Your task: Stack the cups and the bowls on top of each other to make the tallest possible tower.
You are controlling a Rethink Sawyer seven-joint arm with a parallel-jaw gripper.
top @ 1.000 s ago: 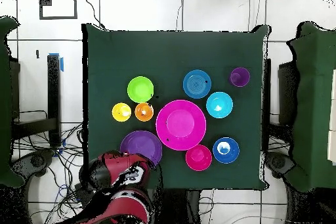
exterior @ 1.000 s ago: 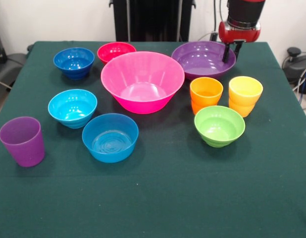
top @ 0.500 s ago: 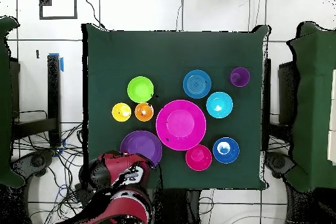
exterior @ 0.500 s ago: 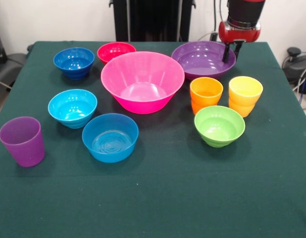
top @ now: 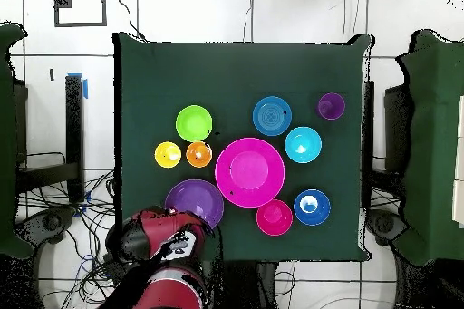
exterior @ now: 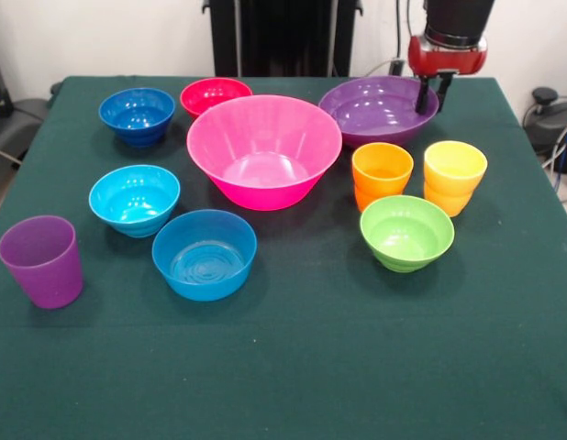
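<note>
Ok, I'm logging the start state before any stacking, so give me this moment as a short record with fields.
stacked so far: nothing; every piece stands alone on the green table
gripper: at the large purple bowl's right rim
centre: hot-pink bowl
cups: orange and yellow side by side; purple apart at a corner
other bowls: lime green, mid blue, cyan, dark blue, red-pink

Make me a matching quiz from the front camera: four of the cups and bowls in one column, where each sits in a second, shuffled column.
1. purple cup
2. yellow cup
3. red-pink bowl
4. lime green bowl

A. just in front of the orange and yellow cups
B. near left corner of the table
C. right of the orange cup
D. behind the big hot-pink bowl

Pairs: 1-B, 2-C, 3-D, 4-A
</note>
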